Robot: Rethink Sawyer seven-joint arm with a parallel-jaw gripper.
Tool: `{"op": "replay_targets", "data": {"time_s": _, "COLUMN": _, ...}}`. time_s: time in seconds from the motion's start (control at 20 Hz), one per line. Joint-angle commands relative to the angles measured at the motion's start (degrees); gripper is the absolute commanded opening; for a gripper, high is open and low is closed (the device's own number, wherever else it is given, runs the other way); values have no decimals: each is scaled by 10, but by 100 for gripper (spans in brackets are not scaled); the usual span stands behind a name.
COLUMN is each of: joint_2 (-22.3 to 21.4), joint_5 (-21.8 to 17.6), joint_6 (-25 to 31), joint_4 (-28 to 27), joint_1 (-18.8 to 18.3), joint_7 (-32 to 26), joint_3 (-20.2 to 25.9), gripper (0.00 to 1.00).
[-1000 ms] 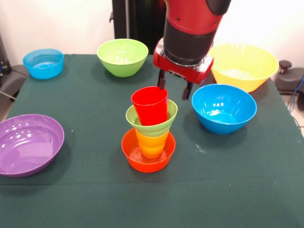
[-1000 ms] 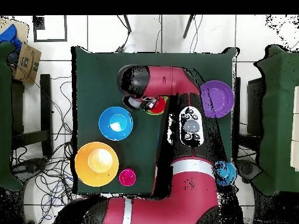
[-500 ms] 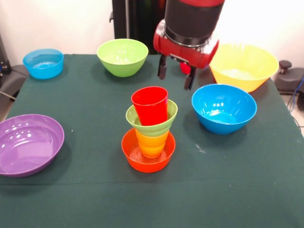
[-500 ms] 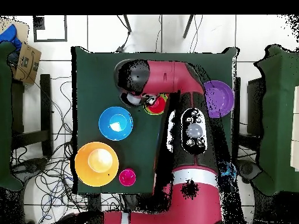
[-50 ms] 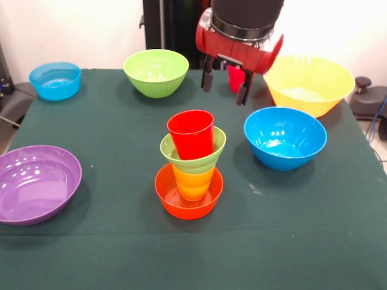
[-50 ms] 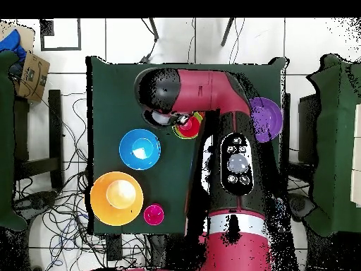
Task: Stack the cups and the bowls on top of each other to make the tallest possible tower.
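At the near middle of the green table (image 5: 290, 248) stands the tower (image 5: 190, 163): an orange bowl (image 5: 188, 202) at the bottom, a yellow-orange cup (image 5: 193, 183) standing in it, a small green bowl (image 5: 199, 158) seated on that cup, and a red cup (image 5: 191, 133) upright in the green bowl, its mouth open and empty. The small green bowl sits a little tilted. In the overhead view the red cup's top and the small green bowl's rim around it show beside the arm.

To the near left, at the table's edge, lies the wide purple bowl (image 5: 36, 183), empty. To the right of the tower and a little farther back sits a blue bowl (image 5: 285, 137), empty, well apart from the tower. Behind it, at the far right, the big yellow bowl (image 5: 309, 83) holds nothing that shows.

The gripper (image 5: 225, 89) hangs high above the table close by the tower, clear of the red cup, its two dark fingers (image 5: 207, 77) spread apart and holding nothing. Between the fingers, on the table behind them, a pink cup (image 5: 235, 78) shows in part; the overhead view has it just beside the yellow bowl.

At the far edge stand a larger green bowl (image 5: 156, 72), empty, and at the far left corner a small blue bowl (image 5: 55, 80), also empty.
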Motion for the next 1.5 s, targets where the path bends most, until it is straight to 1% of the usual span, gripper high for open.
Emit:
{"op": "replay_targets", "data": {"time_s": 0.05, "joint_2": -30, "joint_5": -33, "joint_6": -44, "joint_4": 106, "joint_1": -16, "joint_7": -117, "joint_3": 45, "gripper": 100}}
{"op": "replay_targets", "data": {"time_s": 0.2, "joint_2": -39, "joint_5": -34, "joint_6": -63, "joint_4": 126, "joint_1": -20, "joint_7": -114, "joint_3": 49, "gripper": 100}}
{"op": "replay_targets", "data": {"time_s": 0.35, "joint_2": -54, "joint_5": -40, "joint_6": -91, "joint_4": 166, "joint_1": -22, "joint_7": -109, "joint_3": 46, "gripper": 100}}
{"op": "replay_targets", "data": {"time_s": 0.45, "joint_2": -59, "joint_5": -40, "joint_6": -96, "joint_4": 179, "joint_1": -25, "joint_7": -106, "joint_3": 47, "gripper": 100}}
{"op": "replay_targets", "data": {"time_s": 0.7, "joint_2": -64, "joint_5": -43, "joint_6": -98, "joint_4": 192, "joint_1": -33, "joint_7": -117, "joint_3": 56, "gripper": 100}}
{"op": "replay_targets", "data": {"time_s": 1.1, "joint_2": -65, "joint_5": -55, "joint_6": -131, "joint_4": 204, "joint_1": -35, "joint_7": -111, "joint_3": 56, "gripper": 100}}
{"op": "replay_targets", "data": {"time_s": 1.35, "joint_2": -76, "joint_5": -56, "joint_6": -154, "joint_4": 236, "joint_1": -54, "joint_7": -131, "joint_3": 63, "gripper": 100}}
{"op": "replay_targets", "data": {"time_s": 1.5, "joint_2": -81, "joint_5": -60, "joint_6": -156, "joint_4": 246, "joint_1": -70, "joint_7": -150, "joint_3": 70, "gripper": 100}}
